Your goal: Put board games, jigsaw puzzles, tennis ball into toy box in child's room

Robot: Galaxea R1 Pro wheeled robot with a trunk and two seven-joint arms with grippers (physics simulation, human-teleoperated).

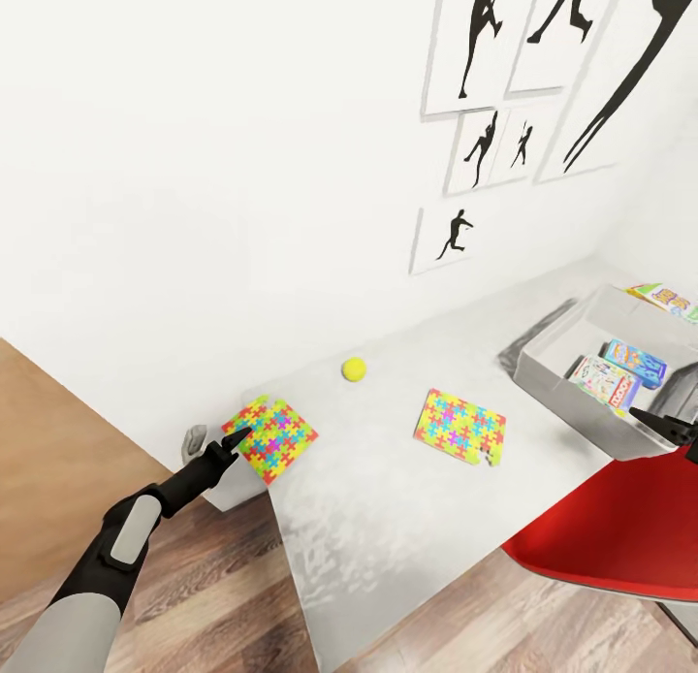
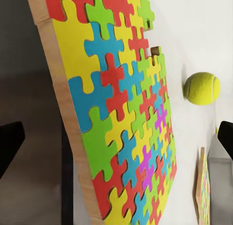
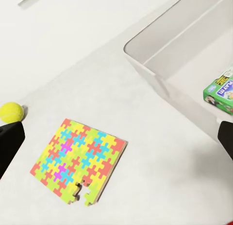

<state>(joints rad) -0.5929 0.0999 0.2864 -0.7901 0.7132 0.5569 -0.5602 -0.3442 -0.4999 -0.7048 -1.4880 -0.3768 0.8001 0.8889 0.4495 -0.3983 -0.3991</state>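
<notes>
Head view shows 2 board games (image 1: 620, 370) already in the toy box (image 1: 557, 377) at 3 o'clock; 2 jigsaw puzzles (image 1: 461, 425) and the tennis ball (image 1: 354, 368) lie on the surface (image 1: 388, 518). Left end effector (image 1: 236, 442), fingers spread, is at the nearer puzzle (image 2: 121, 118); right end effector (image 1: 669, 423) also looks spread.

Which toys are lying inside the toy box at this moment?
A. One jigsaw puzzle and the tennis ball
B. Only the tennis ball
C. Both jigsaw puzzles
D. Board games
D. Printed board games lie inside the toy box, while both jigsaw puzzles and the tennis ball rest on the table outside it.
</notes>
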